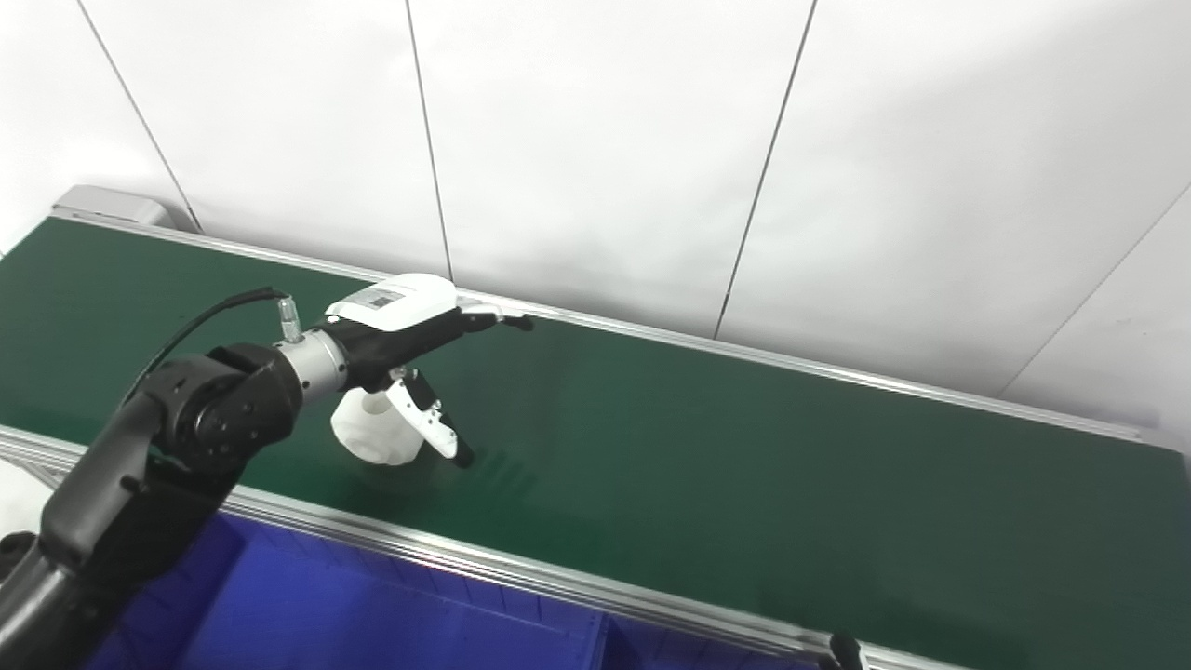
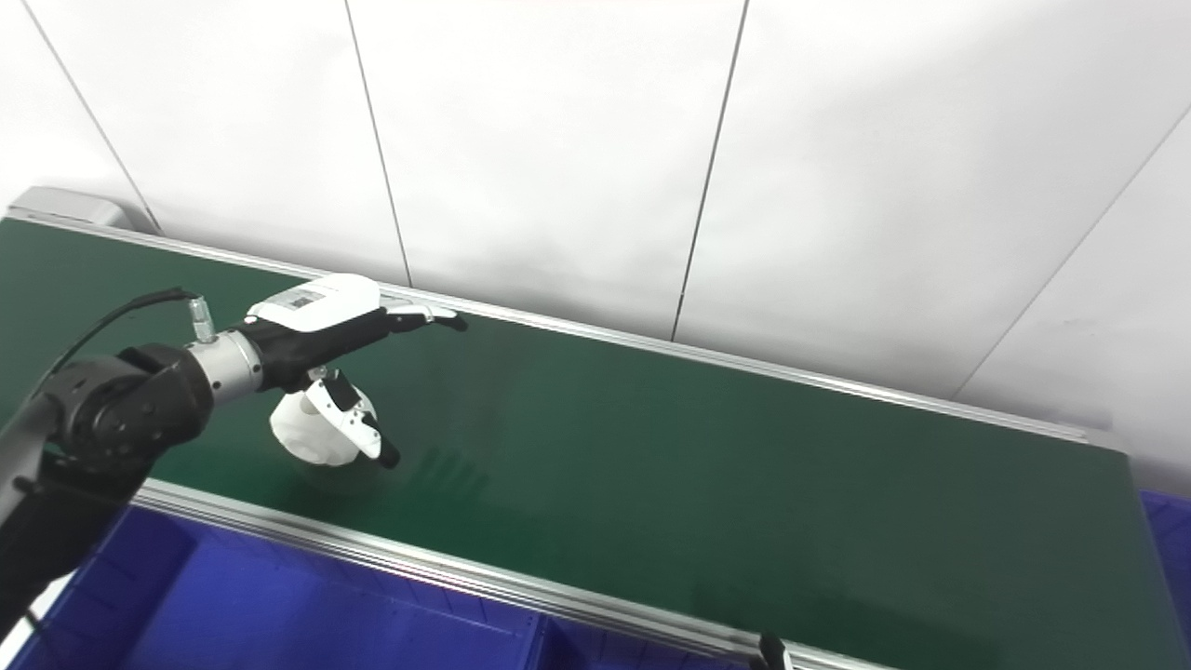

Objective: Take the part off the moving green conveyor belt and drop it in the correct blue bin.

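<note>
- Looked like a factory or robot test line, not a home.
- Ran a long green conveyor belt [image 1: 707, 465] with metal side rails [image 1: 521, 568] across the scene.
- Had blue plastic bins [image 1: 372, 614] set just below the near rail.
- Backed onto plain white wall panels [image 1: 595, 140] with thin seams.

One white part [image 1: 374, 437] on one green conveyor belt [image 1: 698, 447]. One hand [image 1: 405, 335] fully in view, fingers spread, on one black arm [image 1: 158, 447]. Two blue bin compartments [image 2: 307, 605] along the near edge, split by one divider. One dark fingertip [image 1: 845, 648] at the bottom edge.
</note>
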